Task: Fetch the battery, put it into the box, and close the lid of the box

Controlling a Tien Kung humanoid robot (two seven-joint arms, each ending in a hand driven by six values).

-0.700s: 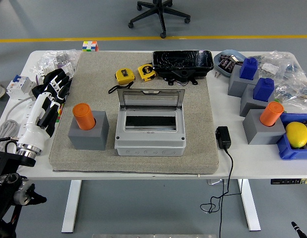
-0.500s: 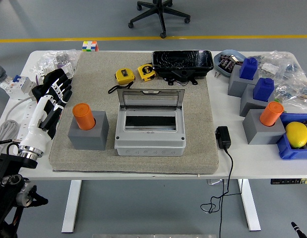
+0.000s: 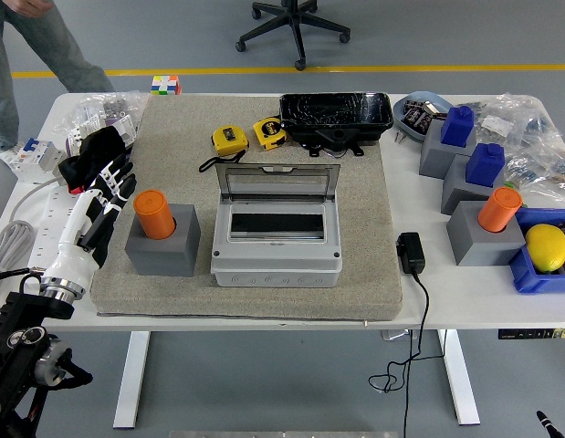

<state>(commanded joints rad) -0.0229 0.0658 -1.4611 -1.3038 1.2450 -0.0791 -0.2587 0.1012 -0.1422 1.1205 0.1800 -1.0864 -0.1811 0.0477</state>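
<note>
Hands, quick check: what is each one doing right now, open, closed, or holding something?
Left hand: open, fingers relaxed, holding nothing, just left of the orange battery.
Right hand: not in view.

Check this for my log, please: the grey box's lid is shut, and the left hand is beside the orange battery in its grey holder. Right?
Not quite. The head view shows the lid of the grey box open, propped upright at the back. The rest holds: the left hand is beside the orange battery in its grey holder.
</note>
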